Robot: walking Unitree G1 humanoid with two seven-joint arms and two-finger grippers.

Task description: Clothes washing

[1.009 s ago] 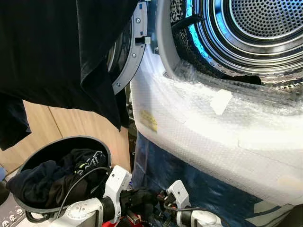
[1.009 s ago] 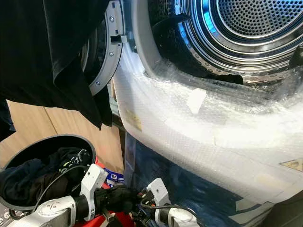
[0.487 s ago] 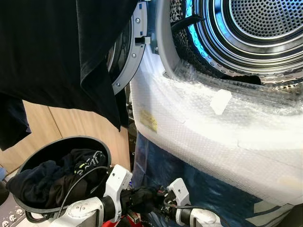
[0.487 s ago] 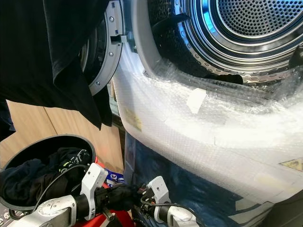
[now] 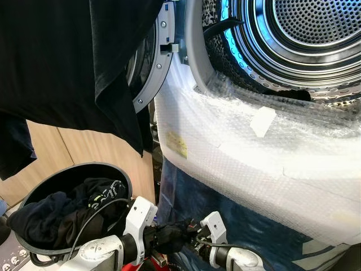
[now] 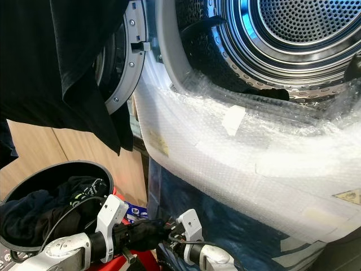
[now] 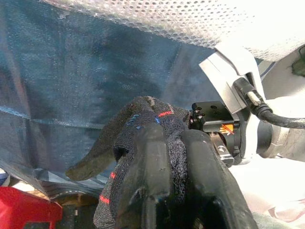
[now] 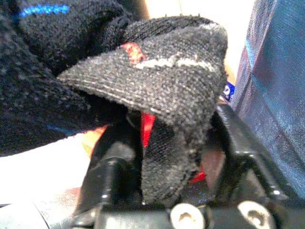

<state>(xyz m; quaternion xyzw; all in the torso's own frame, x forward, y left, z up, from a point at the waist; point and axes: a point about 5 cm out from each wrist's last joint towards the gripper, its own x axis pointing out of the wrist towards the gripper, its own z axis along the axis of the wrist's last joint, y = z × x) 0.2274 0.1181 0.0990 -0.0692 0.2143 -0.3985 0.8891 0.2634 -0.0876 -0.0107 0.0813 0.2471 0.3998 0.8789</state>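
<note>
I saw the left gripper (image 7: 174, 162) clamped narrow on a dark sock (image 7: 143, 124) low before the washer (image 5: 271, 152); right gripper (image 8: 167, 157) fingers stood wider, straddling its other end.

Low in front of us, our two silver arms reach toward each other, wrists nearly meeting. Our left gripper (image 5: 169, 237) has its black fingers (image 7: 157, 167) closed around a dark sock (image 7: 143, 124), while our right gripper (image 8: 167, 157) has its fingers spread either side of it.
</note>
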